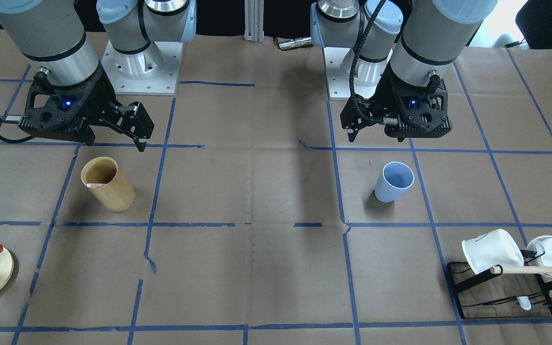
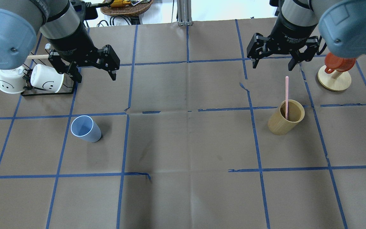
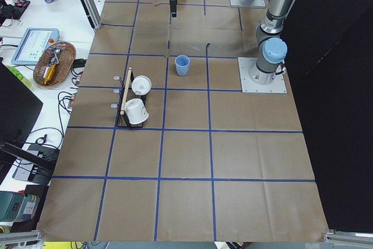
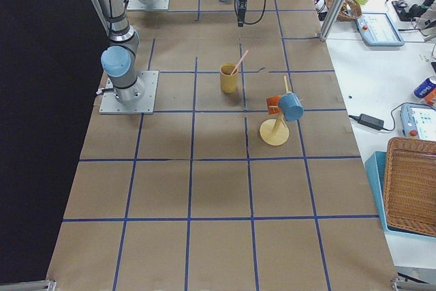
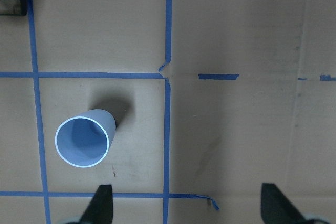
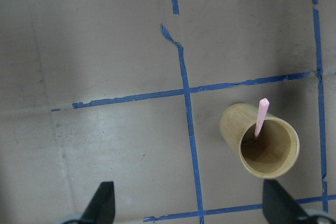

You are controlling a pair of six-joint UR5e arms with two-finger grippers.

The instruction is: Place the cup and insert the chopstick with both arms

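The light-blue cup [image 2: 86,128] stands upright and empty on the brown table, also in the front view [image 1: 393,182] and the left wrist view [image 5: 84,140]. My left gripper [image 2: 94,75] hangs open and empty above and behind it. One pale-pink chopstick [image 2: 287,95] leans inside the tan wooden holder [image 2: 286,117], also in the right wrist view [image 6: 260,116]. My right gripper [image 2: 273,66] hangs open and empty above and behind the holder [image 6: 262,140].
A black rack with two white mugs [image 2: 48,81] and a wooden dowel sits far left, close to my left gripper. A wooden stand with an orange cup [image 2: 334,76] sits far right. Blue tape lines grid the table.
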